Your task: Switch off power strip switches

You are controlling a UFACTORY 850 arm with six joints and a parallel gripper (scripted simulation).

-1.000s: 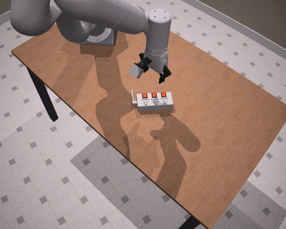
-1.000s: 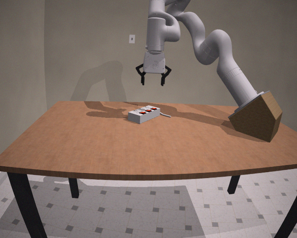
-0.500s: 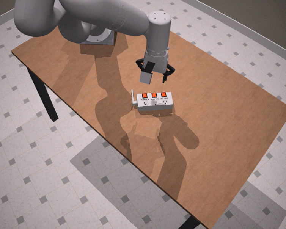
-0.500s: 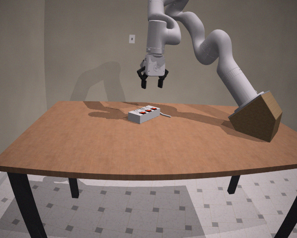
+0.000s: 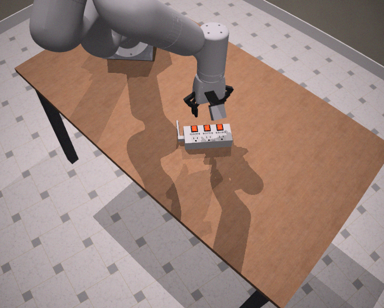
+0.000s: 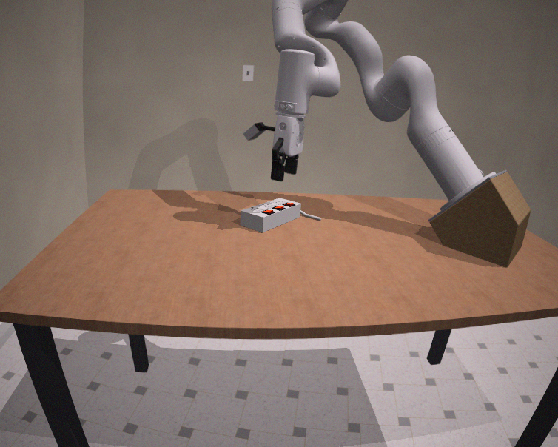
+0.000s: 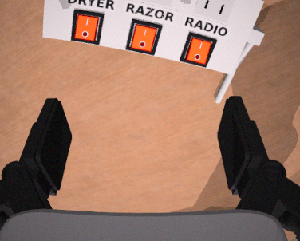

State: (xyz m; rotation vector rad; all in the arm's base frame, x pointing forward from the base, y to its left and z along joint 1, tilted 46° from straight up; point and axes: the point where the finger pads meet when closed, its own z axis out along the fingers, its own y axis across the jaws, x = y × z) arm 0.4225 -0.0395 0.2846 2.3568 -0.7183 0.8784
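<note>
A white power strip (image 5: 207, 135) lies flat on the wooden table, the right way up; it also shows in the exterior view (image 6: 270, 214) and at the top of the wrist view (image 7: 149, 15). It has three orange rocker switches, all lit: DRYER (image 7: 86, 26), RAZOR (image 7: 143, 38) and RADIO (image 7: 199, 50). A short white cord stub (image 7: 234, 75) sticks out at the RADIO end. My gripper (image 5: 208, 105) is open and empty. It hangs above the table just behind the strip's switch side, fingers pointing down (image 6: 283, 169) (image 7: 144, 144).
The arm's wedge-shaped wooden base (image 6: 482, 220) stands at the table's far right in the exterior view. The strip sits near the middle of the table, away from every edge.
</note>
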